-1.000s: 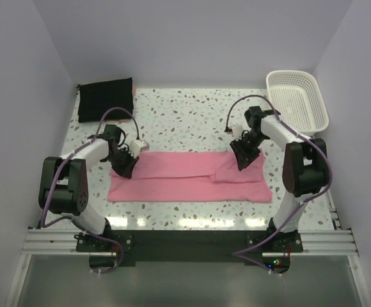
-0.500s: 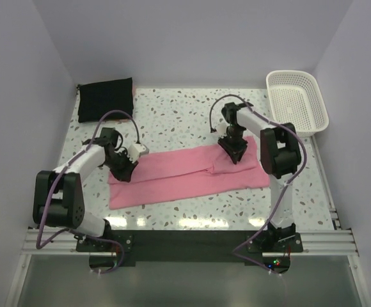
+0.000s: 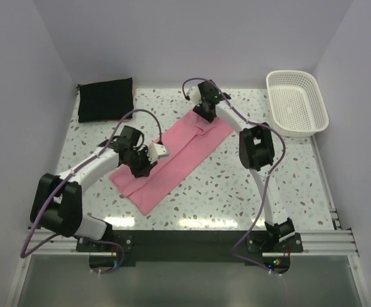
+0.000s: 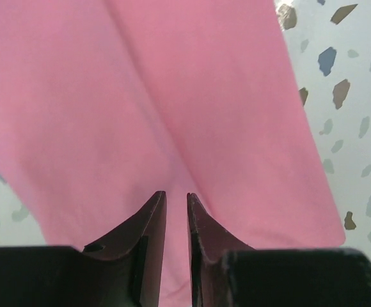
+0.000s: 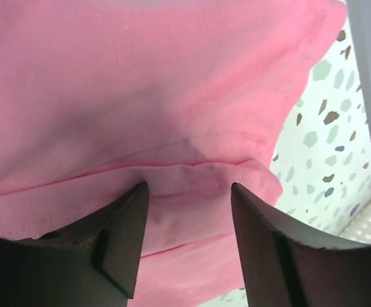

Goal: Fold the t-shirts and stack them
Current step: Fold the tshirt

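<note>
Swung round since a second ago, the pink t-shirt (image 3: 180,153) now lies slantwise across the worktop (image 3: 249,185), from near left to far middle. My left tool (image 4: 174,198) is narrow, empty just above the cloth near its lower end. My right tool (image 5: 189,187) stands wide over the far hem. The black t-shirt (image 3: 105,99) sits folded in the far-left corner.

Worktop (image 3: 288,185) open right of pink t-shirt (image 3: 179,157). Basket (image 3: 297,105) blocks far-right corner, black t-shirt (image 3: 105,99) blocks far-left.
</note>
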